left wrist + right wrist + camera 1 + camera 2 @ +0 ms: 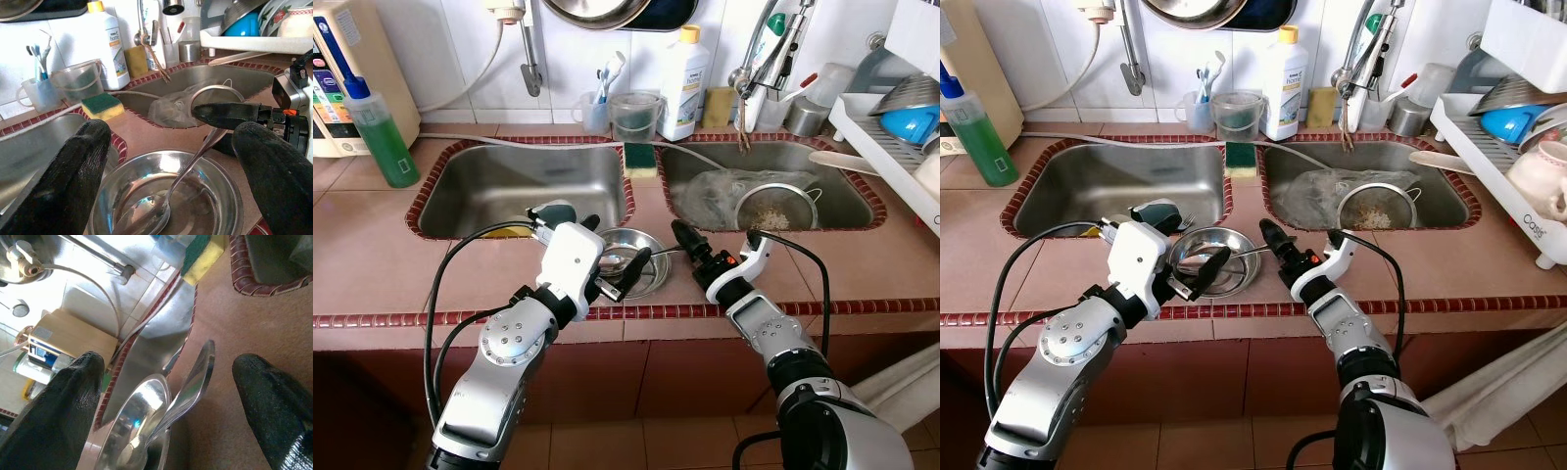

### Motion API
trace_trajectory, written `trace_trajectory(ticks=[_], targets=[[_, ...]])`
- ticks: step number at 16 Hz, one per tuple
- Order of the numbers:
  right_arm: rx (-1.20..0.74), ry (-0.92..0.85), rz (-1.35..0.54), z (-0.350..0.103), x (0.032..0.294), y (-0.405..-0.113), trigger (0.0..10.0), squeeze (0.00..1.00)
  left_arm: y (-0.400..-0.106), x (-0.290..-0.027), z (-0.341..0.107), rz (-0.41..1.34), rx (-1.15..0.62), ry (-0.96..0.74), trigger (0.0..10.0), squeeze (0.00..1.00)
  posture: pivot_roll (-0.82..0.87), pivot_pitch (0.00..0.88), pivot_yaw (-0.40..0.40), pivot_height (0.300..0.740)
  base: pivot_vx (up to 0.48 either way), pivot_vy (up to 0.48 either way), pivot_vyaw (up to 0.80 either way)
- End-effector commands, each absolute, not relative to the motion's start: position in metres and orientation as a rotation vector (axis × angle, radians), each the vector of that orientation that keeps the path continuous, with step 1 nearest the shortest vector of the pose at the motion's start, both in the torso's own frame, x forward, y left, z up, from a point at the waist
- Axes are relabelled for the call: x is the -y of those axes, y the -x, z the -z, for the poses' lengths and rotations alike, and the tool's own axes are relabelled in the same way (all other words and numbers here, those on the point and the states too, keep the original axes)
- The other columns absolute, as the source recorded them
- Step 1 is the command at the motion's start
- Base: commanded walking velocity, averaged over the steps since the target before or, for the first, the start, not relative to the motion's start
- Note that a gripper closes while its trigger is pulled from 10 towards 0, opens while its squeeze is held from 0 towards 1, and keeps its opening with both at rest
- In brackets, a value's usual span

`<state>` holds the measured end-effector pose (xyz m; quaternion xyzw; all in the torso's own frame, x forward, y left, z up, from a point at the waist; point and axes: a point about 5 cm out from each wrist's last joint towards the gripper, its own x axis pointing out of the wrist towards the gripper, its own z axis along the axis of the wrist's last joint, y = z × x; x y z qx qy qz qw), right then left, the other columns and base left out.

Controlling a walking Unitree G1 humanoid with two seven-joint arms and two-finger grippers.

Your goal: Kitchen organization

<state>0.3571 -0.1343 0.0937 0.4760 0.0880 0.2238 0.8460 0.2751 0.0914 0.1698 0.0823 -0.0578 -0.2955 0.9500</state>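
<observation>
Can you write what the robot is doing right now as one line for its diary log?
left gripper: open, over steel bowl | right gripper: open, at spoon handle | spoon: resting in bowl | bowl: on counter between sinks

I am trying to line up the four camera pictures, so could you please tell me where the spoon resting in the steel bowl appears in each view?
Left eye view: spoon low centre, in the steel bowl between both grippers.
Right eye view: spoon left of centre.
Left wrist view: spoon bottom centre, handle rising between the fingers.
Right wrist view: spoon centre, over the bowl's rim.
Shared landmark: green and yellow sponge.
</observation>
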Motion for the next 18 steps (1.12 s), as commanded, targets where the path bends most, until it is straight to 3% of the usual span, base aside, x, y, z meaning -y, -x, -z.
trace_trajectory(ticks=[1,4,5,6,7,8,11,13,18], targets=[[-0.167,-1.018,-0.496,-0.101,0.132,-0.360,10.0,0.00,-0.275,-0.092,-0.176,0.590,0.135,-0.171,10.0,0.00,-0.08,0.044,-0.012,0.740,0.000,0.000,0.00],[-0.166,-1.024,-0.505,-0.101,0.131,-0.360,10.0,0.00,-0.275,-0.092,-0.176,0.586,0.136,-0.170,10.0,0.00,-0.08,0.049,-0.013,0.740,0.000,0.000,0.00],[-0.164,-1.025,-0.506,-0.101,0.131,-0.360,7.8,0.00,-0.275,-0.093,-0.177,0.585,0.137,-0.170,10.0,0.00,-0.08,0.052,-0.012,0.740,0.000,0.000,0.00],[-0.147,-1.029,-0.517,-0.104,0.130,-0.361,1.5,0.00,-0.275,-0.093,-0.177,0.580,0.139,-0.174,10.0,0.00,-0.08,0.055,-0.011,0.740,0.000,0.000,0.00],[-0.141,-1.030,-0.523,-0.104,0.130,-0.361,1.5,0.00,-0.275,-0.093,-0.177,0.580,0.139,-0.174,10.0,0.00,-0.08,0.055,-0.011,0.740,0.000,0.000,0.00],[-0.135,-1.043,-0.524,-0.105,0.131,-0.361,0.0,0.00,-0.275,-0.092,-0.178,0.579,0.139,-0.172,10.0,0.00,-0.08,0.056,-0.011,0.740,0.000,0.000,0.00],[-0.123,-1.058,-0.517,-0.107,0.132,-0.362,0.0,0.00,-0.272,-0.091,-0.178,0.607,0.136,-0.154,10.0,0.00,-0.08,0.055,-0.012,0.740,0.000,0.000,0.00],[-0.120,-1.059,-0.515,-0.108,0.132,-0.363,0.0,0.00,-0.258,-0.085,-0.171,0.722,0.112,-0.172,10.0,0.00,-0.07,0.057,-0.014,0.740,0.000,0.000,0.00],[-0.110,-1.064,-0.499,-0.109,0.136,-0.364,0.0,0.00,-0.258,-0.086,-0.168,0.725,0.096,-0.194,10.0,0.00,-0.07,0.059,-0.008,0.740,0.000,0.000,0.00]])
